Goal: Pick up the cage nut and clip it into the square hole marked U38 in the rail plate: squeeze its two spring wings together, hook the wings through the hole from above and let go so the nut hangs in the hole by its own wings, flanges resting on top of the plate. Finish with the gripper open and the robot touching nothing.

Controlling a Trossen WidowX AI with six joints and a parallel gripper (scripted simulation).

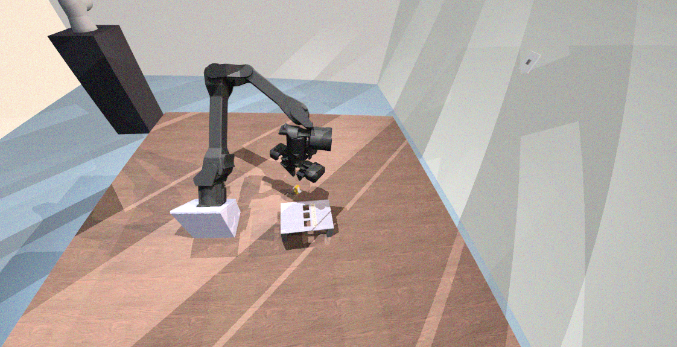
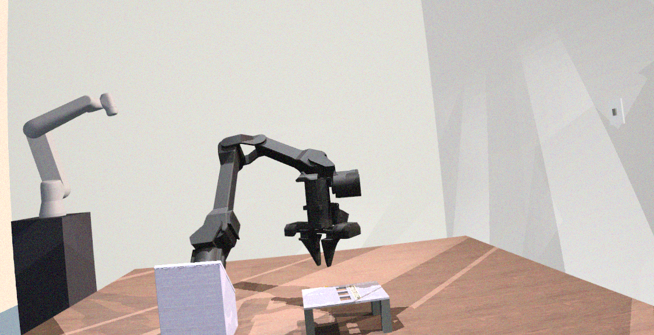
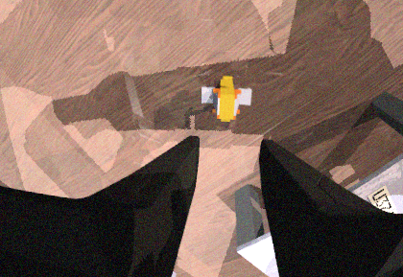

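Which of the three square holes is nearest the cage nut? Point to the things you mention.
The uppermost hole [image 1: 306, 207] [image 2: 340, 289] in the top view, at the row's end facing the cage nut [image 1: 297, 189] [image 3: 226, 100].

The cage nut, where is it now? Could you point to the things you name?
In the top view, the cage nut [image 1: 297, 189] [image 3: 226, 100] lies on the table, between the raised gripper [image 1: 295, 177] [image 2: 323, 265] [image 3: 229, 148] and the rail plate [image 1: 291, 216] [image 2: 320, 296] [image 3: 259, 257].
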